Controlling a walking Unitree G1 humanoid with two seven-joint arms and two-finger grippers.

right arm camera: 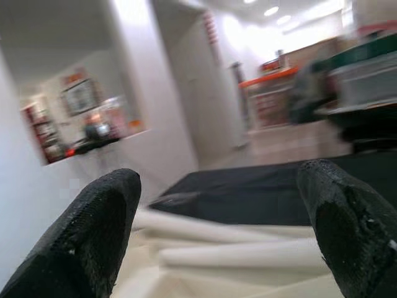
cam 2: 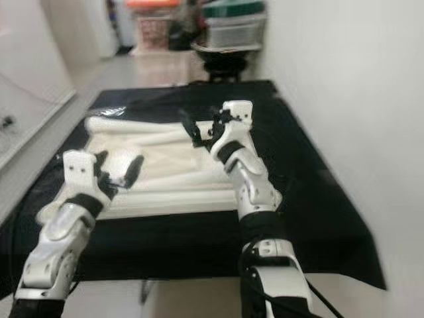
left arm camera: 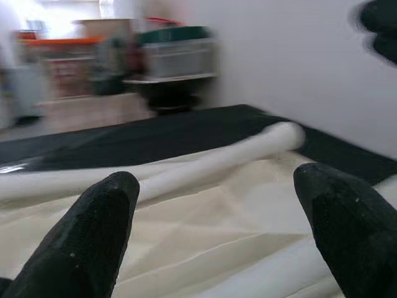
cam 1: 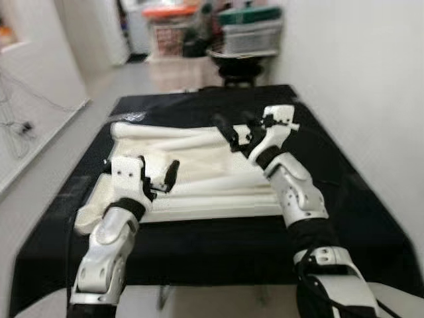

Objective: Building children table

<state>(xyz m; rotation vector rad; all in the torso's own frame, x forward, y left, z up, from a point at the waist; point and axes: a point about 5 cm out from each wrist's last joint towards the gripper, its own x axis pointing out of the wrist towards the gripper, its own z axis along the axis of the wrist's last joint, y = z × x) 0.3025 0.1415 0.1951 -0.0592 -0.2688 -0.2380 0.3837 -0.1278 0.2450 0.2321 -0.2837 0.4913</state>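
Cream tabletop panel [cam 1: 199,173] with tube legs [cam 1: 173,137] lies flat at centre of black cloth [cam 1: 212,245], views blurred. Left gripper [cam 1: 159,177] hovers over panel's 8 o'clock corner, fingers [left arm camera: 93,236] spread wide, nothing between them. Right gripper [cam 1: 233,130] hangs above the 1 o'clock edge, fingers [right arm camera: 99,236] wide apart, probably clear of the legs.

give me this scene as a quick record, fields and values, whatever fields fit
surface: black cloth spread out beside a white wall
work item: cream table parts, a flat panel with long rounded pieces, lying on the cloth
left gripper: open, over the near left part of the panel
right gripper: open, over the far right part
holding: nothing in either
background: stacked bins, blurred
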